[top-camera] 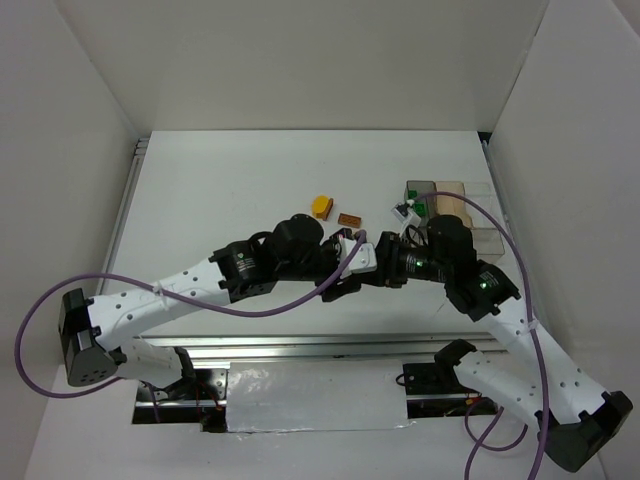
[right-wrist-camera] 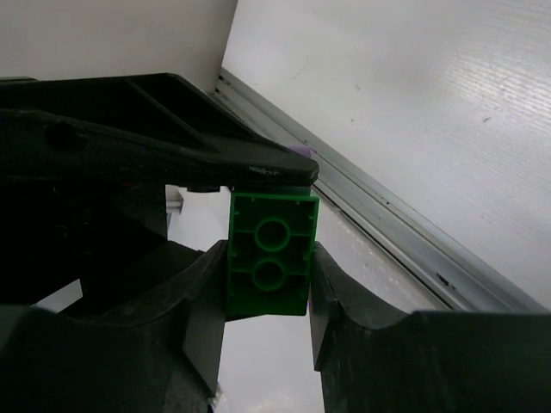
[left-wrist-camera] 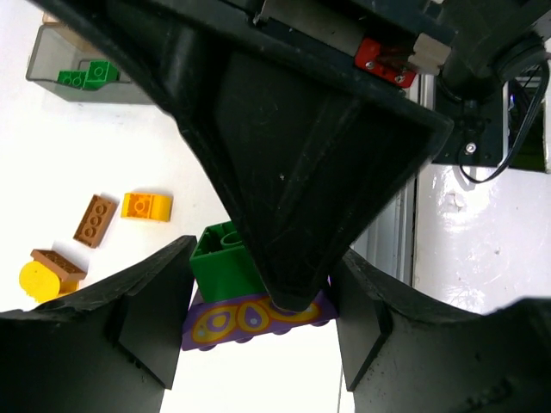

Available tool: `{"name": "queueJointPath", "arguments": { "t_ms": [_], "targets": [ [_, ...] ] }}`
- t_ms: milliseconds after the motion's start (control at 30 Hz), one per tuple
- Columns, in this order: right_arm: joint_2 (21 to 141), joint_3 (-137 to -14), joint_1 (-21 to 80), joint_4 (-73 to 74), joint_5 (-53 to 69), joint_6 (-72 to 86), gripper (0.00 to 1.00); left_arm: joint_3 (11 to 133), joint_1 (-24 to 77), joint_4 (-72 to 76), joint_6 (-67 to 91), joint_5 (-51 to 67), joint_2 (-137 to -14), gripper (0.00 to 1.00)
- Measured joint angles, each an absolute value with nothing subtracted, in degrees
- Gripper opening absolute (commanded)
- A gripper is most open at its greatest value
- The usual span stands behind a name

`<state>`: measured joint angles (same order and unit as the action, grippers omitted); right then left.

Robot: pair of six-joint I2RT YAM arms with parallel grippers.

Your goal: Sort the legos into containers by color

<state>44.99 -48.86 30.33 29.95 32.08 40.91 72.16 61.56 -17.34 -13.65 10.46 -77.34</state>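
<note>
Both the left arm (top-camera: 170, 290) and right arm (top-camera: 500, 300) bend inward, meeting over the desk (top-camera: 230, 180). Left tool (left-wrist-camera: 263, 305) clamps a purple brick (left-wrist-camera: 258, 320); right tool (right-wrist-camera: 269, 284) pinches the green brick (right-wrist-camera: 269, 254) stuck on it. Smoky container (left-wrist-camera: 52, 52) holds green legos (left-wrist-camera: 86, 75).

Glossy smooth plastic green brick (right-wrist-camera: 269, 254), purple brick (left-wrist-camera: 258, 320)

Loose legos (top-camera: 321, 207) on the table (top-camera: 230, 200), left of the containers (top-camera: 455, 188)
</note>
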Motion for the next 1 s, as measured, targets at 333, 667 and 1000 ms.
{"name": "queueJointPath", "arguments": {
  "t_ms": [333,667,1000],
  "targets": [
    [44.95,-46.17,31.16,24.47,33.19,43.22,0.0,71.85,61.52,-18.83,-13.45,9.21,-76.49,0.99],
    [41.65,-39.97,31.73,12.36,28.14,43.55,0.0,66.94,61.71,-10.61,-4.25,-1.04,-70.28,0.99],
    [37.23,-36.03,31.27,4.08,24.1,39.22,0.0,67.26,55.77,-10.33,17.72,-8.19,-60.14,1.0]
  ]
}}
